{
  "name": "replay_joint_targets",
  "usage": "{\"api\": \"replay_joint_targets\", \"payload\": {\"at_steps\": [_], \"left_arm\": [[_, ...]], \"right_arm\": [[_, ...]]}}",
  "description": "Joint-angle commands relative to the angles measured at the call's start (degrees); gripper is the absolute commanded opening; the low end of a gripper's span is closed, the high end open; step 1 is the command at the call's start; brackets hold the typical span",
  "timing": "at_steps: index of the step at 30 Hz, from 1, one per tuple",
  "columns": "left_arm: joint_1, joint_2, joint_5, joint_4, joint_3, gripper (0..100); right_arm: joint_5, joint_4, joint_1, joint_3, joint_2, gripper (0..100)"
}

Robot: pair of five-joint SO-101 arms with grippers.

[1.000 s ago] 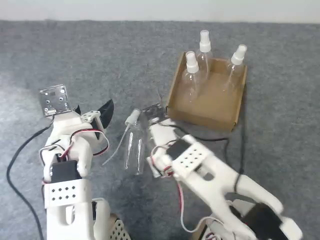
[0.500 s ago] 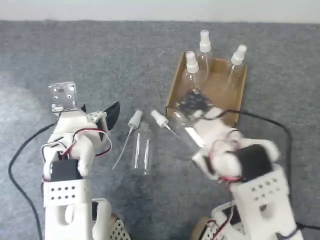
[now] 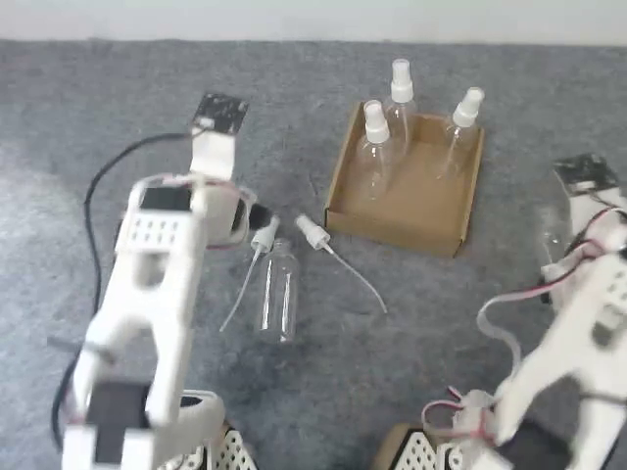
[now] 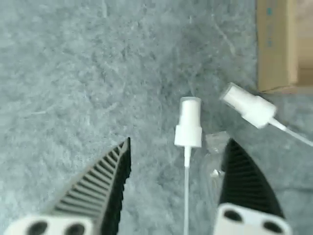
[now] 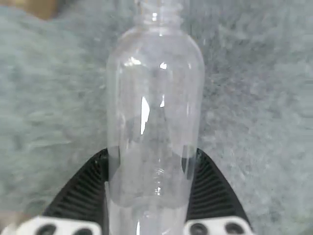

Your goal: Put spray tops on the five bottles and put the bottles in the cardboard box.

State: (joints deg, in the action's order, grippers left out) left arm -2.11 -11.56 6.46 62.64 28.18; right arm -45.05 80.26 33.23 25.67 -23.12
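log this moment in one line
left pincer: open over spray top | right pincer: shut on topless bottle | box: three topped bottles | carpet: loose bottle, other spray top

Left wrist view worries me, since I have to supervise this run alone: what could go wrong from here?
1. The open left end effector straddles a spray top whose thin tube runs toward it; closing may pinch the tube or bump the lying bottle beside it.
2. The right end effector grips the uncapped held bottle low on its smooth body, so it might tilt or slip when a top is pushed on.
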Motion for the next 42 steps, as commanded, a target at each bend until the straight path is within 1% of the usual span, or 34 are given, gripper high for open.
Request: {"api": "replay_joint_targets", "payload": {"at_steps": [1,4,7,10,13,21,23,25,30,33,36,38,42], "left_arm": [[0.0,14.7,1.8,2.4,-14.4,25],[0.0,22.9,1.8,2.5,-18.9,25],[0.8,26.9,2.7,3.2,-20.8,25],[3.0,27.3,3.5,4.9,-20.4,25],[3.7,28.0,3.4,5.2,-20.6,25],[3.5,28.0,3.3,-0.2,-16.7,25],[3.7,28.0,3.3,-1.3,-15.8,23],[3.7,28.0,3.3,-2.1,-15.3,22],[4.0,28.8,3.3,-2.5,-15.1,22],[4.2,32.7,3.3,-2.5,-17.0,22],[3.9,35.9,3.1,0.0,-20.9,21],[3.6,36.7,2.3,1.3,-23.0,17],[3.6,35.4,1.2,1.6,-23.1,4]], "right_arm": [[-1.4,-10.3,4.2,-2.7,12.7,0.9],[-1.7,-15.3,5.1,-2.6,17.9,0.9],[-1.8,-17.4,5.7,-2.6,21.1,1.0],[-3.2,-18.5,5.8,-2.6,23.0,1.1],[-4.7,-18.4,5.9,-2.5,24.6,1.1],[-4.9,-19.3,8.0,-2.5,27.6,1.5],[-4.8,-19.8,8.5,-2.5,28.0,4.9],[-4.7,-19.8,9.0,-2.5,28.4,10.4],[-4.7,-19.6,9.8,-2.5,28.5,22.4],[-4.7,-19.5,9.7,-2.5,28.5,28.0],[-4.6,-19.5,9.7,-2.5,28.0,32.9],[-4.6,-19.4,9.6,-3.2,27.9,35.4],[-4.6,-15.8,9.5,-6.8,27.9,36.6]]}}
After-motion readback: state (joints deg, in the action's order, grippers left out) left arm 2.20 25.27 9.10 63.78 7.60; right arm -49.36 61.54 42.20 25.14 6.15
